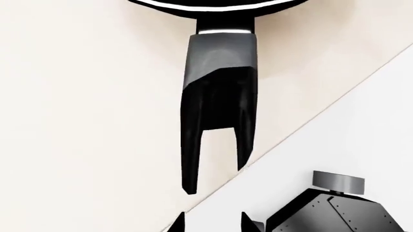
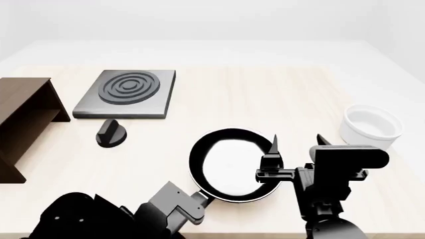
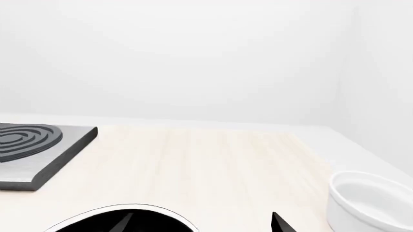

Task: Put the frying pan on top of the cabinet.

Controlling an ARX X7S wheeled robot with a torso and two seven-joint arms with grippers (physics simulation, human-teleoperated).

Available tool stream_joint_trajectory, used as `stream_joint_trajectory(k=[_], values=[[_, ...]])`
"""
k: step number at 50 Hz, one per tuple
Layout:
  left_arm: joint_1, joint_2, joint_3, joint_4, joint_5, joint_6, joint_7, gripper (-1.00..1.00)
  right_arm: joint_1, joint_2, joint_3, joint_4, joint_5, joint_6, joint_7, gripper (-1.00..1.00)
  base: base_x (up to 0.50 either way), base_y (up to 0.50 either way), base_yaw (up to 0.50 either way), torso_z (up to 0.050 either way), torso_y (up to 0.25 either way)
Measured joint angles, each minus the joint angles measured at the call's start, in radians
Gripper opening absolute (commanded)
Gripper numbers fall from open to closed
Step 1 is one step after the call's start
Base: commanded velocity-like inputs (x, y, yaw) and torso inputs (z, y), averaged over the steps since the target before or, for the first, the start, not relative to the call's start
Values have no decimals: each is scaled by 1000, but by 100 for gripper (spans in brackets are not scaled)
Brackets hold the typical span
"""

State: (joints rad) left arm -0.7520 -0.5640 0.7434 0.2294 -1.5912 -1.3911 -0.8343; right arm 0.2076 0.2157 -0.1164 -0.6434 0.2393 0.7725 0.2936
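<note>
The frying pan [image 2: 229,167] lies flat on the pale wooden table, near its front edge, handle pointing towards me. In the left wrist view its handle [image 1: 219,96] runs straight towards my left gripper [image 1: 213,223]. That gripper is open and empty, its tips just short of the handle's end. It shows in the head view [image 2: 198,199] at the pan's near side. My right gripper [image 2: 297,142] is open and empty at the pan's right rim, one fingertip [image 3: 124,223] over the pan [image 3: 123,220]. The dark brown cabinet [image 2: 20,99] stands at the far left.
A grey square hotplate [image 2: 126,92] with rings sits behind the pan, to the left; it also shows in the right wrist view [image 3: 32,145]. A small black knob-like object [image 2: 111,133] lies in front of it. A white round bowl [image 2: 371,127] stands at the right.
</note>
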Motion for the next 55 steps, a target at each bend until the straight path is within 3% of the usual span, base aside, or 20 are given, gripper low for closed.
stream_joint_trajectory(k=[16,23,36,41,47,55], values=[[-138,-107,-99,52,-238,43,-135,-100,1,4,4,-3,11,-2,8,100,0,0,0,0,2],[-303,-146,-104,-12,-387,55,-223,-100,3,5,0,1,13,-4,11,100,0,0,0,0,1],[-673,-125,-41,-335,-475,-9,-288,-100,6,8,-6,11,16,-11,17,100,0,-1,0,0,2],[-838,-76,19,-555,-379,-1,-205,-100,6,10,-7,13,18,-12,19,100,0,-1,0,0,2],[-1026,20,139,-926,-152,86,24,-100,7,12,-6,16,22,-15,20,100,0,0,0,0,2],[-1125,82,173,-1265,63,205,143,-100,9,14,-7,21,26,-17,22,100,0,0,0,0,1]])
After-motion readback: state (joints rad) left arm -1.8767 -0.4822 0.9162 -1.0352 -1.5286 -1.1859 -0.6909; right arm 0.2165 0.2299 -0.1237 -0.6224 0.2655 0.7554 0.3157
